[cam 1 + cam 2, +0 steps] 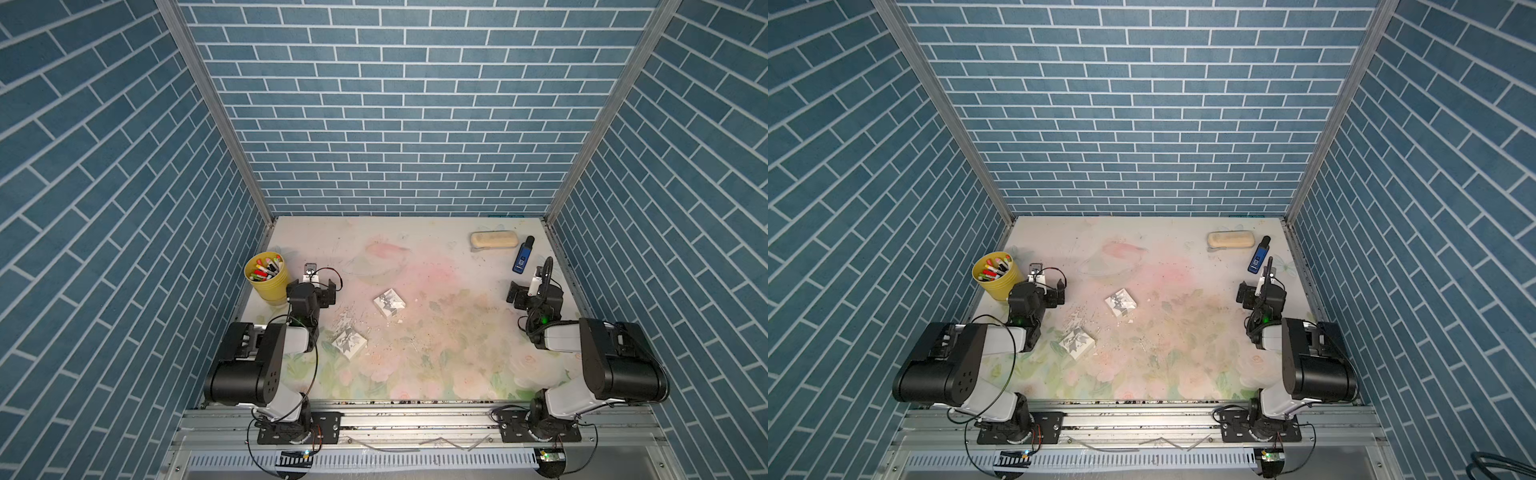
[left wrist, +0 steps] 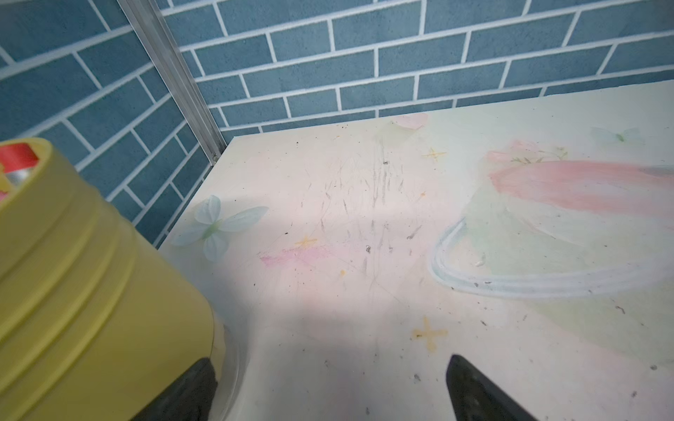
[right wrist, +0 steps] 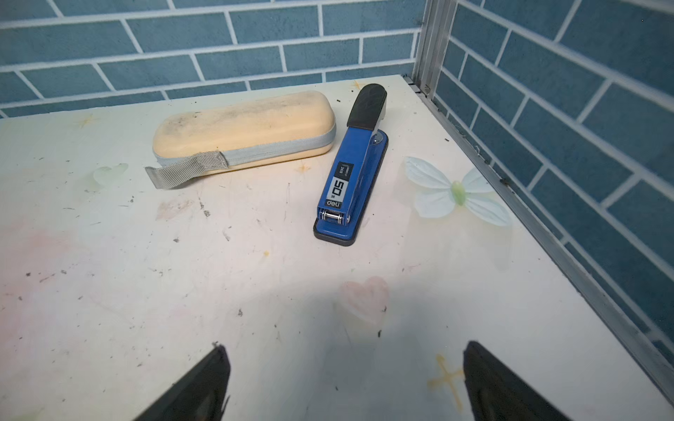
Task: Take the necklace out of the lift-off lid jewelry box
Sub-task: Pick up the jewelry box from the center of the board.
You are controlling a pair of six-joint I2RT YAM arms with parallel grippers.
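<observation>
Two alike white square pieces with a grey flower print lie on the table in both top views, one near the middle (image 1: pixel 389 302) (image 1: pixel 1121 302) and one nearer the left arm (image 1: pixel 349 343) (image 1: pixel 1076 343). I cannot tell which is the jewelry box and which its lid. The necklace shows in no view. My left gripper (image 1: pixel 311 287) (image 1: pixel 1040 286) (image 2: pixel 330 364) stands open and empty beside the yellow cup, well behind the nearer piece. My right gripper (image 1: pixel 536 289) (image 1: pixel 1262 291) (image 3: pixel 346 350) is open and empty at the far right.
A yellow cup of markers (image 1: pixel 268 276) (image 2: pixel 73 273) stands at the left edge, touching-close to a left finger. A beige zip case (image 1: pixel 493 240) (image 3: pixel 244 131) and a blue stapler (image 1: pixel 522 255) (image 3: pixel 352 178) lie at the back right. Pale crumbs (image 1: pixel 347 316) are scattered between the white pieces.
</observation>
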